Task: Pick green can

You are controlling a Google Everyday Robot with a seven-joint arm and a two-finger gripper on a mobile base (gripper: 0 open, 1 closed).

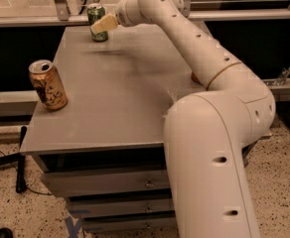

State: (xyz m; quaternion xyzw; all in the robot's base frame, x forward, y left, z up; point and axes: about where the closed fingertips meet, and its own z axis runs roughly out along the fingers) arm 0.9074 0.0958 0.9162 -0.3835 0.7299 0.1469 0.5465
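Up at eleven o'clock on the table (125, 98), the green can (95, 14) stands upright — your gripper (102, 25) hangs just at its front, open or closed I can't tell. Likely light, thin-walled, slick — take it mid-body, gently.

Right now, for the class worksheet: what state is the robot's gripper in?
Gripper: up against the green can at the far end of the table; open, closed or holding cannot be told.
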